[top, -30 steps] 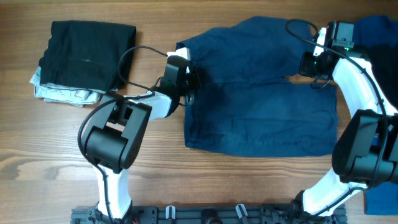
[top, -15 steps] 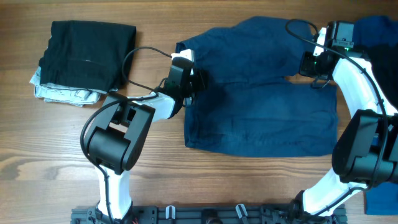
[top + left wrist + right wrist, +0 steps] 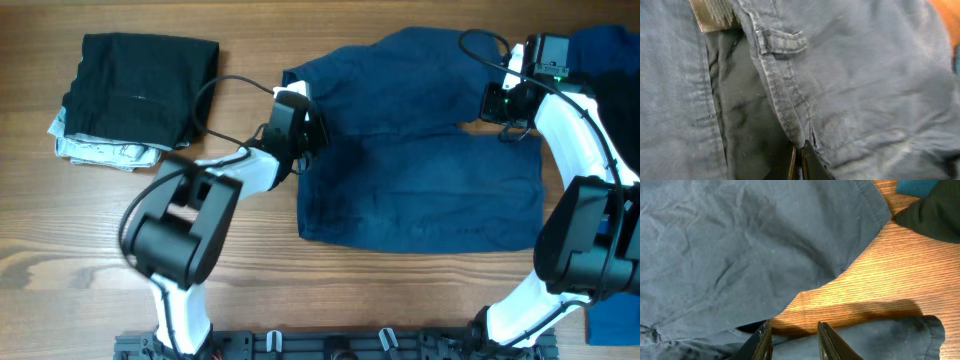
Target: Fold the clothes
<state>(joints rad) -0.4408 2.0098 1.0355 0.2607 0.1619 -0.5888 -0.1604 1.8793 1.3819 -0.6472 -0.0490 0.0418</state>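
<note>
Navy trousers [image 3: 420,170] — I'm clamping my left gripper [image 3: 797,165] on the waistband [image 3: 782,42]; right gripper [image 3: 794,331] is gaping and should grip before lifting.

In the left wrist view the left claw [image 3: 799,162] shows only its fingertips [image 3: 810,169] at the bottom edge. They are pressed together where a seam of the trousers [image 3: 865,90] disappears between them. From overhead that claw is hidden under its own wrist, and the left arm [image 3: 175,225] is smeared by blur. Near the table's left edge, the pale patterned garment [image 3: 95,150] lies mostly under the black garment [image 3: 140,85]. At the far right corner, the royal blue garment [image 3: 612,45] runs out of frame. The right claw [image 3: 792,340] is cropped at the bottom edge of its view.
</note>
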